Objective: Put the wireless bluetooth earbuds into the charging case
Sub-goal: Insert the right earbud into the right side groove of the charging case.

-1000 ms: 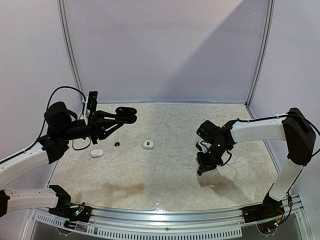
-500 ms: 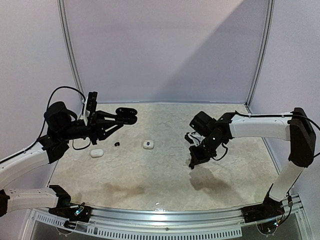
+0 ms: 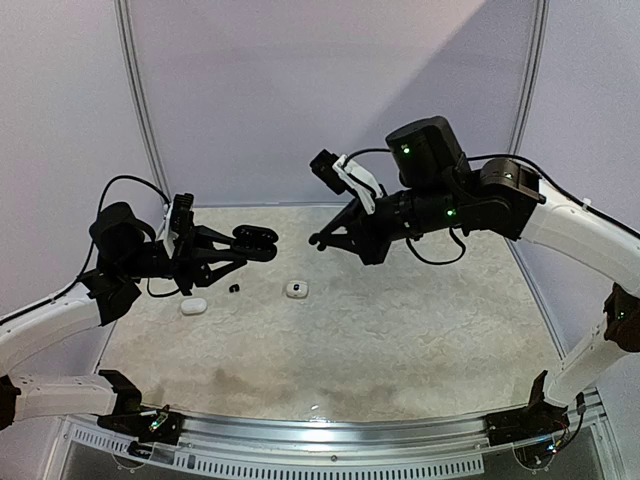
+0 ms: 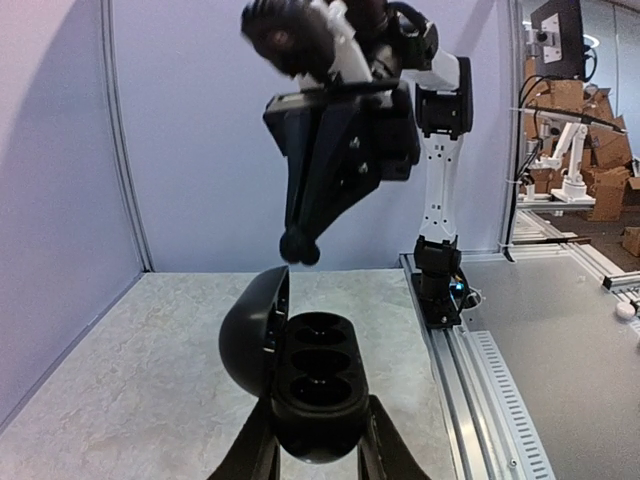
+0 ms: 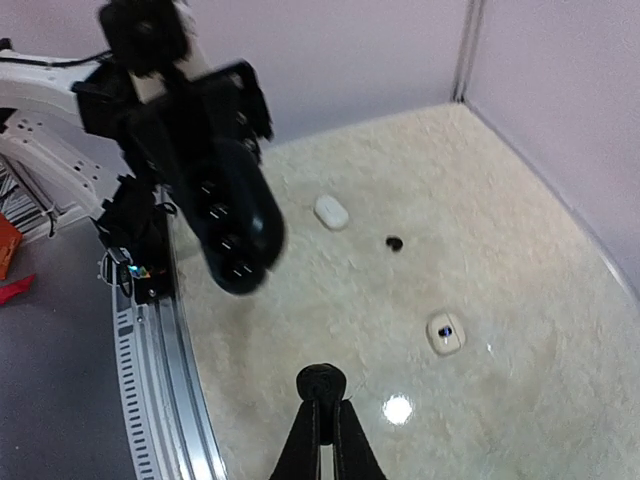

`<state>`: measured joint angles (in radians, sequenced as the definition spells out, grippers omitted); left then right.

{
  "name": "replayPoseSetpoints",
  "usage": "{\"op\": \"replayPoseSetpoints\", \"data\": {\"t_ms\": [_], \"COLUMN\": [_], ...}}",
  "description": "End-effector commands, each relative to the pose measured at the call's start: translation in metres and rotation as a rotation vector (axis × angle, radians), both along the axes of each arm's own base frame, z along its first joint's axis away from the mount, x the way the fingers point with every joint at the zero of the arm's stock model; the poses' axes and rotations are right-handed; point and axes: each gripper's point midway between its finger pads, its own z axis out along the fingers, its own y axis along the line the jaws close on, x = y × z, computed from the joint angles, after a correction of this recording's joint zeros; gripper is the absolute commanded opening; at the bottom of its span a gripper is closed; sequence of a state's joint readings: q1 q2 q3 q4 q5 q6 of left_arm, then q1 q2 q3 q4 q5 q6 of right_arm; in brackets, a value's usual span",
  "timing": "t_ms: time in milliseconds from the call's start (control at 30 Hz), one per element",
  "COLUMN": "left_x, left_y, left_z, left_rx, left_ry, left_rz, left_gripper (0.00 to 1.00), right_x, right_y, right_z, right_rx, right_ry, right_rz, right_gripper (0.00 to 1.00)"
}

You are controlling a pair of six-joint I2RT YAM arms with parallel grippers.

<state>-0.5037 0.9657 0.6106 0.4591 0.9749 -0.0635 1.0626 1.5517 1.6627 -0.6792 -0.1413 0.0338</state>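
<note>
**Earbud nears its case:** a small black bean-shaped earbud (image 5: pixel 322 381), pinched in the closed fingertips of the right gripper (image 3: pixel 318 241), hangs in mid-air near the open glossy black oval charging case (image 4: pixel 318 385), not touching it.

The left gripper (image 4: pixel 318 452) clamps that case from both sides, lid tipped back, three round wells exposed and apparently unfilled. Insertion looks to be the step in hand; next, the bud needs lining up over one well and lowering squarely before release. On the pale marbled tabletop (image 3: pixel 400 340) lie a second tiny black earbud (image 3: pixel 234 289), a white pebble-shaped case (image 3: pixel 193 306) and a small white squarish piece (image 3: pixel 296 289). No lettering is readable.
</note>
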Motion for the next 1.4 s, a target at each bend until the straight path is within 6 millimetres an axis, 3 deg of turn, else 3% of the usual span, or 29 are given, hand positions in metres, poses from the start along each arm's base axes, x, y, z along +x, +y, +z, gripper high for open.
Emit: {"op": "replayPoseSetpoints", "data": {"t_ms": [0,100,167,433,967,1367], "left_x": [-0.005,-0.006,-0.006,-0.009,-0.010,-0.009], "left_y": [-0.002,-0.002,-0.002,-0.002,-0.004,-0.004], "left_z": [0.009,0.009,0.010,0.009,0.008,0.010], "left_rx": [-0.009,-0.009,-0.008,-0.003,0.017,0.014], "left_ry": [-0.055,-0.049,-0.045,-0.051,-0.050,-0.056], "left_rz": [-0.035,-0.037,-0.039,-0.049,-0.071,-0.070], "left_gripper": [0.00,0.00,0.00,0.00,0.00,0.00], "right_x": [-0.031,-0.049,-0.053,-0.048,-0.036,-0.032], "right_y": [0.022,0.036,0.043,0.071,0.074,0.077], "right_z": [0.062,0.082,0.083,0.045,0.019,0.010], "right_rx": [0.141,0.185,0.160,-0.048,-0.175,-0.213], "right_ry": [-0.246,-0.337,-0.362,-0.421,-0.493,-0.533], "right_rz": [0.176,0.263,0.298,0.391,0.417,0.437], "right_gripper": [0.00,0.00,0.00,0.00,0.00,0.00]}}
